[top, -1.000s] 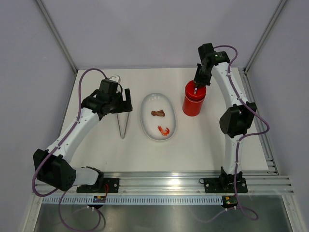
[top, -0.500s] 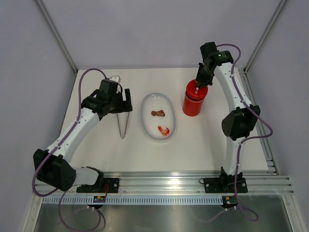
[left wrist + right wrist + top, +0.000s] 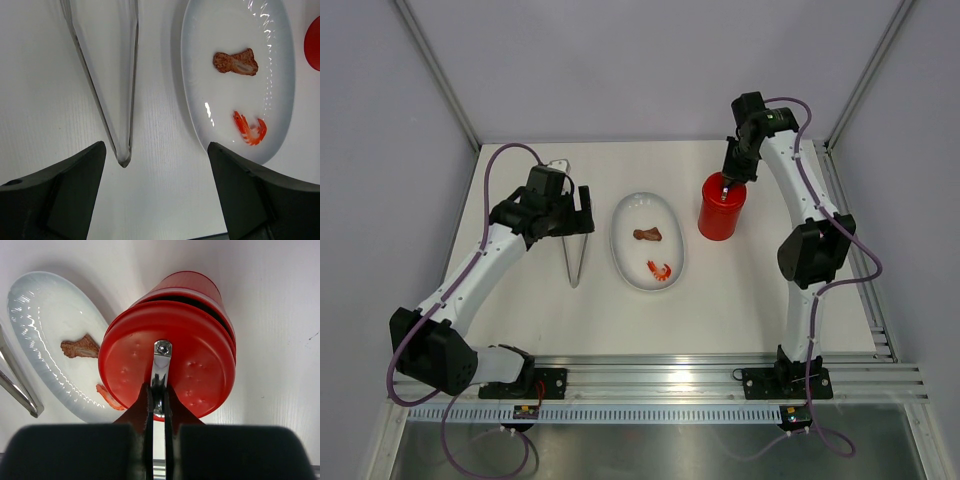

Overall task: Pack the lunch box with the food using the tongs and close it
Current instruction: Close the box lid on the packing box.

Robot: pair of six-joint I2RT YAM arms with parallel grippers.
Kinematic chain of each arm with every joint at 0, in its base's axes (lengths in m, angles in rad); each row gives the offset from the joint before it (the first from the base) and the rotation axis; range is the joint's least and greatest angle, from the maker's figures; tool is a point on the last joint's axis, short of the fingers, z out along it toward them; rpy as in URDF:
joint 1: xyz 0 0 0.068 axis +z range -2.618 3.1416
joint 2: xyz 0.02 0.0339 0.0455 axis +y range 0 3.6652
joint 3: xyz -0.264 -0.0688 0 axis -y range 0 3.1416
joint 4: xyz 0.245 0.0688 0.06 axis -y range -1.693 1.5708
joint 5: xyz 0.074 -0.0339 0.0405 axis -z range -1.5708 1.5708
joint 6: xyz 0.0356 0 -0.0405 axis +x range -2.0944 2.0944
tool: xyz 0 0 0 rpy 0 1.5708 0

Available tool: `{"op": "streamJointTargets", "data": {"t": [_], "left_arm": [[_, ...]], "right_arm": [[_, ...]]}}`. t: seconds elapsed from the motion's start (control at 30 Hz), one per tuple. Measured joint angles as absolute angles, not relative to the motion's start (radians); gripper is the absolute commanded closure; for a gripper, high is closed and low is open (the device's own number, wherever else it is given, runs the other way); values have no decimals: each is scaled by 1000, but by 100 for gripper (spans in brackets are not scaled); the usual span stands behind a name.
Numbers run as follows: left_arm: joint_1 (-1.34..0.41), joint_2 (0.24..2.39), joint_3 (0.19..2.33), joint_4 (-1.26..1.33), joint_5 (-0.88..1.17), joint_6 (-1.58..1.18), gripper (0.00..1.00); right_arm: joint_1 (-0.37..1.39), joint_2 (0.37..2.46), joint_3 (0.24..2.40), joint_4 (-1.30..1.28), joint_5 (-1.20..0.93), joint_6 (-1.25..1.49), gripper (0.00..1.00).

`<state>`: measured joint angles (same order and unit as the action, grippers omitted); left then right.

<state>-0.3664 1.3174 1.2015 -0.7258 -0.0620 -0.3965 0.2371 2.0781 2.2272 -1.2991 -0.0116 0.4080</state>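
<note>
Overhead, over the last second only the right arm is seen to have shifted. Its wrist was swung slightly out and back above the box (image 3: 722, 215). The tongs (image 3: 575, 255) and the food on the plate (image 3: 620, 215) have not been moved. The lid (image 3: 723, 188) is judged not yet off, so packing has not begun. The left claw (image 3: 584, 210) is held wide open and empty above the tongs.

From the left wrist, the tongs are seen flat on the table, their arms joined at the near end and their far ends cut off. A brown piece (image 3: 236, 62) and a shrimp (image 3: 250, 129) lie on the plate. Only a red sliver of the box is shown.

From the right wrist, the right claw (image 3: 156, 405) is seen clamped on the lid's metal handle (image 3: 161, 360). The lid sits askew, with a dark gap at its far side. The box's inside is hidden, and the shrimp is half covered.
</note>
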Motion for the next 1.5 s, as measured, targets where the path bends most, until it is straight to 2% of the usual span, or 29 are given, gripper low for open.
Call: {"op": "streamJointTargets", "data": {"t": [0.6,0.8,0.83,0.9,0.97,1.5], "left_arm": [[-366,1317,1189,-727,-62,-396,14],[-366,1317,1188,-730,-62,-396,14],[-366,1317,1188,-730,-62,-396,14],[-366,1317,1188,-730,-62,-396,14],[-366,1317,1188,-731,-62,-396,14],[-366,1317,1188,-732,-61,-392,14]], "right_arm": [[236,2157,2293,-1330,-10,408,99],[236,2159,2297,-1332,12,412,84],[236,2159,2298,-1333,19,414,72],[236,2160,2305,-1335,37,414,62],[236,2163,2319,-1336,53,409,58],[236,2163,2407,-1338,89,405,60]]}}
